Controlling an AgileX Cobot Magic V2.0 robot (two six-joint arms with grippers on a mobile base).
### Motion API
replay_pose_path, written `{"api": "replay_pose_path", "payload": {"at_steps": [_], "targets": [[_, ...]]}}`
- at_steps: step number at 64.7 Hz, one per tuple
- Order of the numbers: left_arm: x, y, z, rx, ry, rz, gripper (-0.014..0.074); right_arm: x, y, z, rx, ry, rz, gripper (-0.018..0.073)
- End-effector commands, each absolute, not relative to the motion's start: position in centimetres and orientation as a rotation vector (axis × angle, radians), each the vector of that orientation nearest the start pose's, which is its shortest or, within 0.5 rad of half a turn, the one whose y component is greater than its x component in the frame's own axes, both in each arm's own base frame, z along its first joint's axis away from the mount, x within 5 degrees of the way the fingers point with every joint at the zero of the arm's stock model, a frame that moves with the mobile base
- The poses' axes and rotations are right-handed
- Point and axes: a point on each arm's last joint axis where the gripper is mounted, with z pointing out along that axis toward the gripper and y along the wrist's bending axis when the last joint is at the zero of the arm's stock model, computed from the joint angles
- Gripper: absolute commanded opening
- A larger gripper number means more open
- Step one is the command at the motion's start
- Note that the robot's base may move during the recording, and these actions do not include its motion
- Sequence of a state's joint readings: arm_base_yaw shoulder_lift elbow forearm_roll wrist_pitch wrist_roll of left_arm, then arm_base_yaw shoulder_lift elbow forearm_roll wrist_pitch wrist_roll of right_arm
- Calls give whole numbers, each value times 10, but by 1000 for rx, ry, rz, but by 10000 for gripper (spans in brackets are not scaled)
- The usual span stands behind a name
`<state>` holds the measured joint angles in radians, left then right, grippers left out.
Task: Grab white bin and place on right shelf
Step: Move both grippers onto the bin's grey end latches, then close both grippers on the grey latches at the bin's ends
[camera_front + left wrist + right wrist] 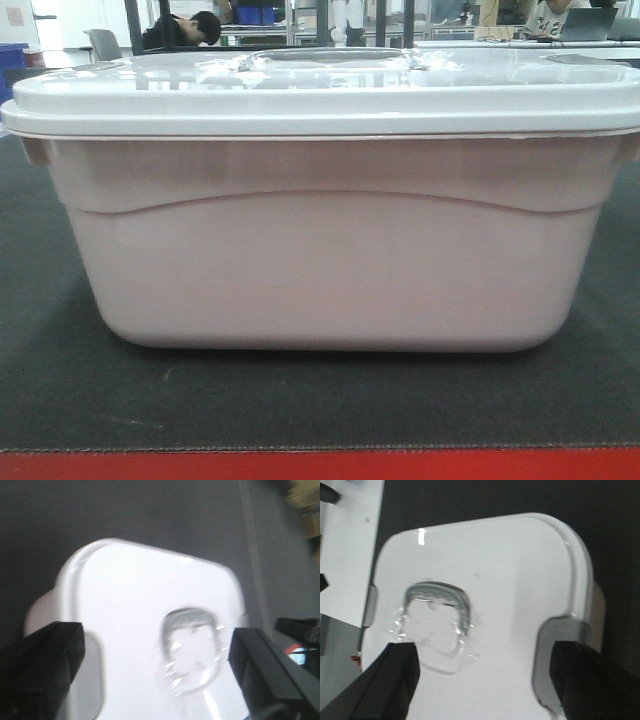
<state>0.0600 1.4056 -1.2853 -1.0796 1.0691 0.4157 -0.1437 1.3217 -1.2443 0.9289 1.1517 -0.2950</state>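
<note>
- White bin (320, 270) stands upright on the dark table top (300, 400), near its red front edge (320, 465).
- Lid (320, 90) is on and seated all round; the clear centre panel (435, 630) is glossy and the contents cannot be made out.
- Grey end latch (552, 665) lies against the lid rim.
- Left gripper (157, 675) is released, its fingers spread wide over the lid and holding nothing.
- Right gripper (485, 680) is likewise released, with one finger just beside the latch.
- Blue crates (255, 15) stand far behind; their contents are not visible.

Open lab-office: seated person (190, 28), laptop (585, 22), blue crates (255, 14).
</note>
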Motion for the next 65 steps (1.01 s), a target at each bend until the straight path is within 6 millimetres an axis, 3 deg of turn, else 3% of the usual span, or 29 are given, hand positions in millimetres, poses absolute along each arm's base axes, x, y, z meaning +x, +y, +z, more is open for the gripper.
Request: {"api": "replay_pose_path", "payload": {"at_steps": [1,16,36,65], "targets": [[289,-50,406,31,2071,-1249,490,259,29,409,17,2174,1171,632],[308,-37,373,86,2202,-1273,490,281,11,381,59,2263,1216,632],[322,-36,339,212,2319,-1298,490,298,8,353,-40,2359,1235,632],[320,-37,335,267,2351,-1300,490,288,10,324,-16,2451,1289,632]]}}
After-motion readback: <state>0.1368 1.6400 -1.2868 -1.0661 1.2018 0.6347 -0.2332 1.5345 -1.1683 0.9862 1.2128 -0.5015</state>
